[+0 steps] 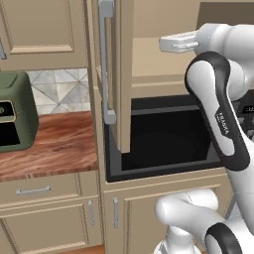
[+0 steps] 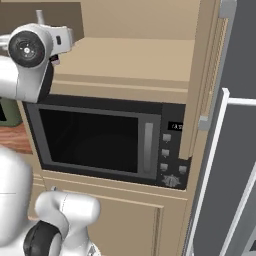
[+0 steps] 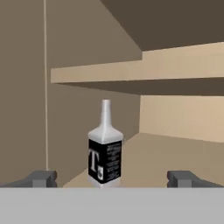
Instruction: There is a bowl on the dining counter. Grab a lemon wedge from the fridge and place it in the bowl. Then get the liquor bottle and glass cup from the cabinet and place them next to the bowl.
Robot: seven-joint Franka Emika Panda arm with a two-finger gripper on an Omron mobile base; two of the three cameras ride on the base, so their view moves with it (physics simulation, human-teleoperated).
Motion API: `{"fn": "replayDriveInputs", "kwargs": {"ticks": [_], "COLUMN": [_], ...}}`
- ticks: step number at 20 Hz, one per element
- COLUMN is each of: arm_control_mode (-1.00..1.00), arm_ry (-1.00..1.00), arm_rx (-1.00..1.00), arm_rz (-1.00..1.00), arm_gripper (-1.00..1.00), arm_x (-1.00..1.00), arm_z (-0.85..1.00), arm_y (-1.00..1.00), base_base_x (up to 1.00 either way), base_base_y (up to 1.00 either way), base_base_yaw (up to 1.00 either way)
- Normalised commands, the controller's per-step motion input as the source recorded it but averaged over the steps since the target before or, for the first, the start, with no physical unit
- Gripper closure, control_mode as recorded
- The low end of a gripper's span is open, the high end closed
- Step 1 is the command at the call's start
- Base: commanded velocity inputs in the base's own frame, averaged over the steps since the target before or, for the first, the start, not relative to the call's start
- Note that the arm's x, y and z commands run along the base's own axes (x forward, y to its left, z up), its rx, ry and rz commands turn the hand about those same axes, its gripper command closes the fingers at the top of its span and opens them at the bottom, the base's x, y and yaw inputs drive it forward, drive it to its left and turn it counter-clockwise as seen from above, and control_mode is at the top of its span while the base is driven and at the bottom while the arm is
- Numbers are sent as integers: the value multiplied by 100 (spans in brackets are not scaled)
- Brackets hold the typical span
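Note:
The liquor bottle (image 3: 105, 146) stands upright on the beige shelf inside the open cabinet (image 1: 154, 59), near its left wall. It has a clear neck and a black label with a white "T". My gripper (image 3: 112, 179) is open, its fingertips (image 3: 41, 178) spread wide on either side of the bottle and short of it, holding nothing. In the left base view my hand (image 1: 176, 43) reaches into the cabinet at shelf height. The dark grey fridge (image 2: 235, 150) stands to the right of the cabinet. The bowl, dining counter, lemon wedge and glass cup are out of view.
The cabinet door (image 1: 116, 74) stands swung open to the left with its silver bar handle (image 1: 105, 64). A black microwave (image 2: 100, 140) sits right under the shelf. A green appliance (image 1: 15, 111) stands on the wood-topped wall counter (image 1: 59, 144). A higher shelf (image 3: 144, 72) overhangs the bottle.

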Motion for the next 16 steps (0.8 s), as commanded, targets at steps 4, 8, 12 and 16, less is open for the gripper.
{"fn": "replayDriveInputs", "kwargs": {"ticks": [4,8,12,16], "arm_control_mode": [-100,-100,-100,-100], "arm_ry": [13,14,10,8], "arm_rx": [0,-1,0,0], "arm_rz": [0,-3,-1,-1], "arm_gripper": [-100,-100,-100,-100], "arm_x": [42,31,17,38], "arm_z": [30,38,2,-8], "arm_y": [77,45,0,0], "base_base_x": [0,0,0,0], "base_base_y": [0,0,0,0], "base_base_yaw": [0,0,0,0]}}
